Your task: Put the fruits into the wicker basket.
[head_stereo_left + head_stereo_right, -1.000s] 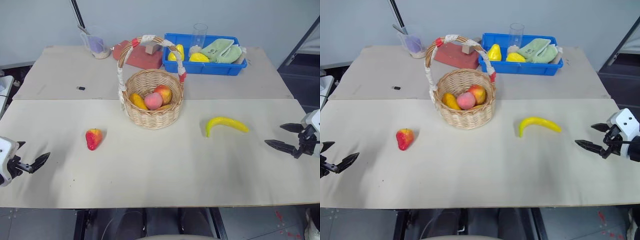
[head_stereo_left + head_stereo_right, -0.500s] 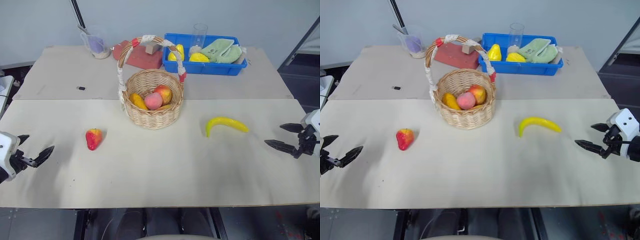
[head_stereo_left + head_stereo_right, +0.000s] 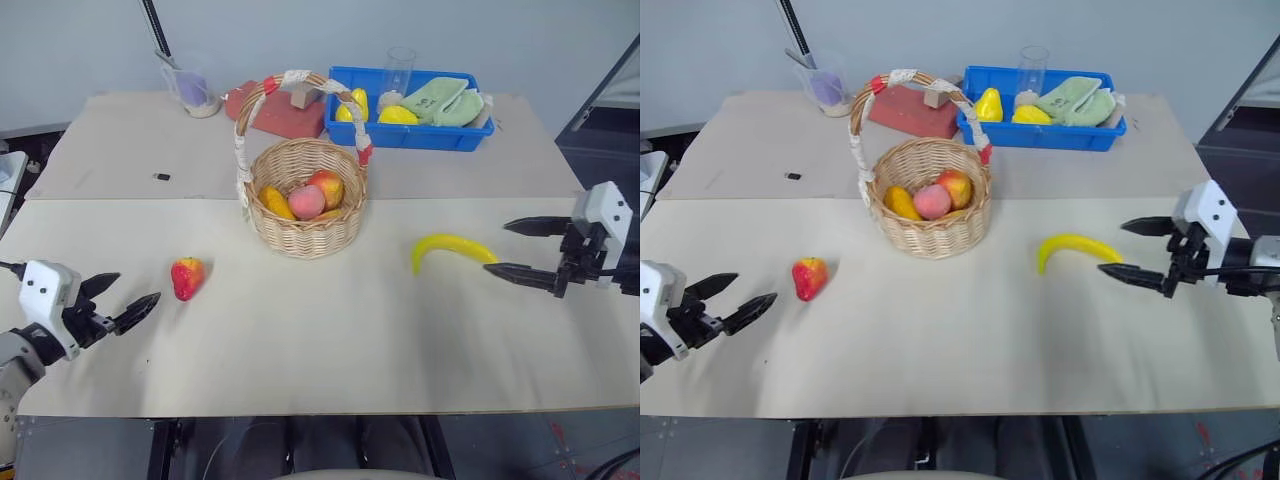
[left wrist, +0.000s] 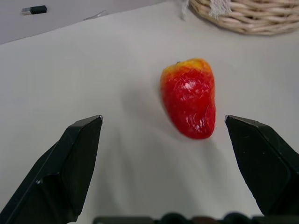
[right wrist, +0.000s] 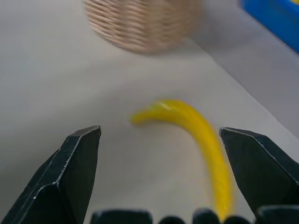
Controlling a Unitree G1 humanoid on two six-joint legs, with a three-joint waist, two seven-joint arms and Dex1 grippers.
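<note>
Both grippers, left [image 3: 125, 298] and right [image 3: 512, 248], gape empty; center on banana [image 3: 452, 248] and red fruit [image 3: 187, 277] beside basket [image 3: 306, 205] before closing.

1. The wicker basket [image 3: 306, 205] stands mid-bench [image 3: 320, 340], with fruit inside it.
2. The small fruit [image 3: 187, 277] lies left of and nearer than the basket; the left claw [image 3: 122, 300] is just left of it, apart.
3. The banana [image 3: 451, 248] lies right of the basket; the right claw [image 3: 508, 248] is just beside its right end.
4. A bin [image 3: 410, 132] sits behind the basket, to the right.
</note>
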